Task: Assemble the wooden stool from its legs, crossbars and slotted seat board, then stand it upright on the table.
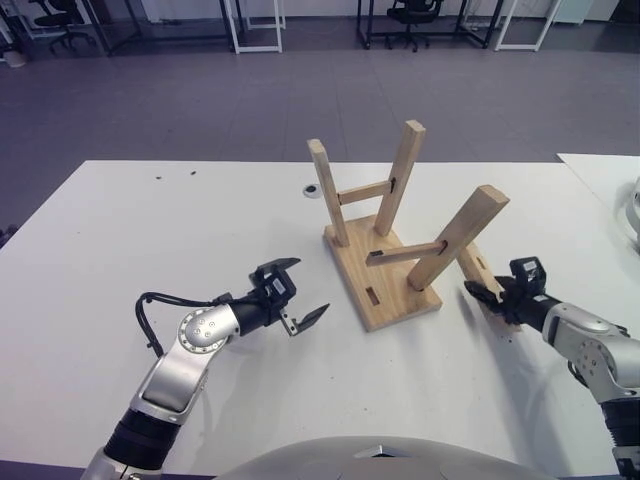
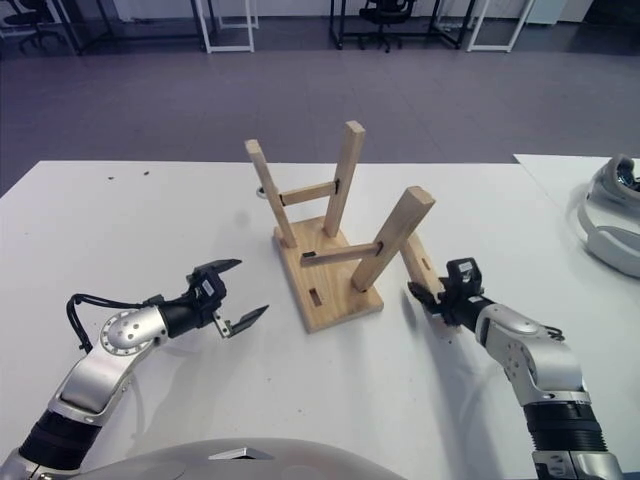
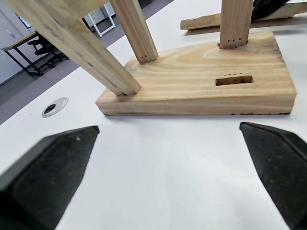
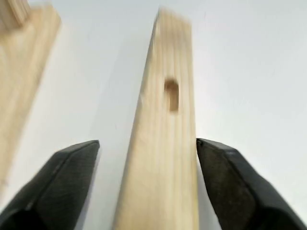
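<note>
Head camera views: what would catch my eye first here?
A half-built wooden stool lies upside down mid-table: its seat board flat, three legs sticking up, two of them joined by a crossbar. At the right, a fourth leg lies loose on the table inside the open jaws of the right gripper. The left gripper hovers left of the board, jaws wide open.

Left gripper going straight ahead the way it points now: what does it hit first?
Most likely the seat board, at its near edge; the left gripper, open, faces it with nothing seen between.
</note>
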{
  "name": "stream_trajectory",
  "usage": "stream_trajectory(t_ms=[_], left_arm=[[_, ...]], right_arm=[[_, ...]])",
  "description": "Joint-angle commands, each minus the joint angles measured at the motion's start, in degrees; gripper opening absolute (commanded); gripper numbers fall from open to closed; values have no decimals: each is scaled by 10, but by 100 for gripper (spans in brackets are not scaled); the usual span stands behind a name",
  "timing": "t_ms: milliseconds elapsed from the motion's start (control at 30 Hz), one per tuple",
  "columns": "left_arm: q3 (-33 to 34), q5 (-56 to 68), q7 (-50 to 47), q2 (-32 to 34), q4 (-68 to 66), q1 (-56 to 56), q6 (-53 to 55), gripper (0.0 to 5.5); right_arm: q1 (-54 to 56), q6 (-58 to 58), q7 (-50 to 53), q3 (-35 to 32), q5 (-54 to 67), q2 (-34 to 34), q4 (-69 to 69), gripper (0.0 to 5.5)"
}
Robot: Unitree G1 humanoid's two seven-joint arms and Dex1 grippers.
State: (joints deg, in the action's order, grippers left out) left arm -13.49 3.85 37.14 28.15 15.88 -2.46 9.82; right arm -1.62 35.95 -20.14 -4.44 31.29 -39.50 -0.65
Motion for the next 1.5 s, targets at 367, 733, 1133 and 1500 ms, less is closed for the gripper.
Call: stream_trajectory(t_ms=[367,733,1133,1500], left_arm=[[100,252,-59,-110,126,83,138,540],[255,716,-354,-229,-14,566,215,540],[248,721,-349,-231,-40,579,222,335],[247,722,-358,-230,-33,580,231,161]], right_arm=[[109,-117,35,-118,-55,46,19,207],[396,-217,-83,7,-80,11,270,207],[394,-246,-133,31,-124,30,253,207],[416,-244,-138,31,-138,51,239,207]])
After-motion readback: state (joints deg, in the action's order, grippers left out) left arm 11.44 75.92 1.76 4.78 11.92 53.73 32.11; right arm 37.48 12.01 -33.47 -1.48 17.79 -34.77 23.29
